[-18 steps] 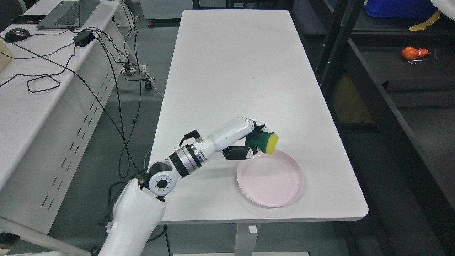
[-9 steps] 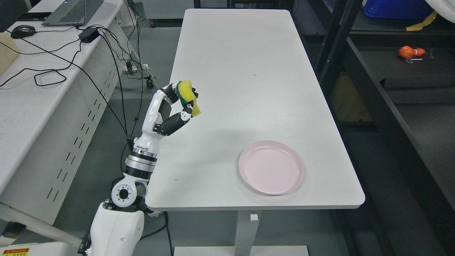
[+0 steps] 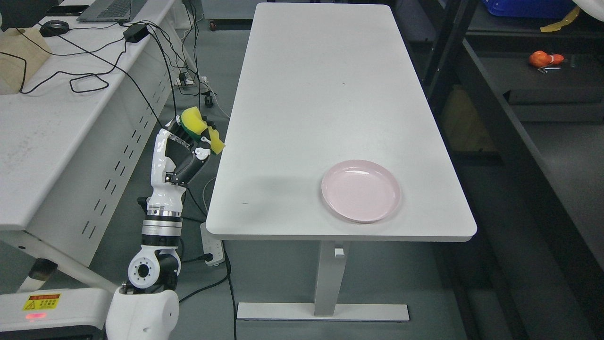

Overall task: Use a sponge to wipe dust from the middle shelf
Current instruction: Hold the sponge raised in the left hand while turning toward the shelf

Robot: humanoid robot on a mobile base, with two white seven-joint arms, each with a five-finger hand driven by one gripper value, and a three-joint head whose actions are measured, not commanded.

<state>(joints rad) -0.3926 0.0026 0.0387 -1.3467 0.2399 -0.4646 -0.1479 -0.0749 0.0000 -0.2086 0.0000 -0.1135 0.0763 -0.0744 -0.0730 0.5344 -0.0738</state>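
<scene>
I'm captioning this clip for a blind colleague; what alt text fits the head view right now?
The left robot hand grips a yellow and green sponge, raised beside the left edge of a white table. An empty pink plate sits near the middle of the table's front edge; dark shelving stands to the right.

- The left hand (image 3: 186,144) was up in the air off the left edge of the white surface (image 3: 330,94), fingers (image 3: 200,153) curled around a yellow and green sponge (image 3: 196,125).
- The sponge looked squished and bent in the grip, yellow side facing out.
- A pink plate (image 3: 361,190) sat near the front middle of that surface, well apart from the hand, with nothing on it.
- Over on the left there was a second white desk (image 3: 47,141) with black cables (image 3: 89,71), a mouse (image 3: 51,27) and a laptop (image 3: 111,8) at the top edge.
- On the right, dark shelving (image 3: 519,118) had a small orange object (image 3: 542,58) sitting on it.
- A power strip (image 3: 212,243) lay on the floor under the surface's left front corner.
</scene>
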